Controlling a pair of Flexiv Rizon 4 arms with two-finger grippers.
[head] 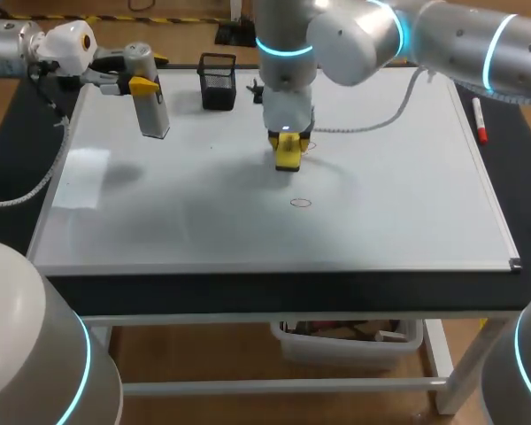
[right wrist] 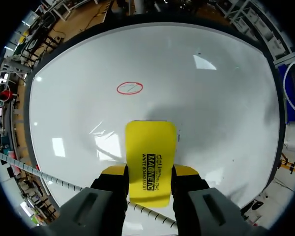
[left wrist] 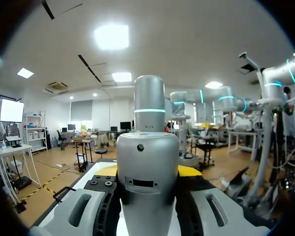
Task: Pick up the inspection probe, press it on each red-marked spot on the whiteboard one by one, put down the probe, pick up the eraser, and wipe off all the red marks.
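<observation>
The right tool (right wrist: 150,173) grips the yellow eraser (right wrist: 151,152) from 2 sides and holds it over the middle of the whiteboard (head: 407,204). 1 red mark (right wrist: 130,88), a small ring, lies ahead of the eraser, near but apart from it. The left tool (head: 140,86) is closed on the inspection probe (head: 150,106) at the far left of the board, so the probe is not yet put down.

I think the main risk is a poor wipe. If the eraser comes down tilted, only 1 edge presses and part of the ring remains. If it presses too hard, it can slip between the fingers. The probe is tall and leans a little, so it can fall over if the tool releases it like this.

The eraser hangs above the whiteboard, and the lower end of the probe is clear of the board. In the head view a faint red line shows just beside the eraser; perhaps it is a 2nd mark, mostly covered, but it is too small to be sure.
</observation>
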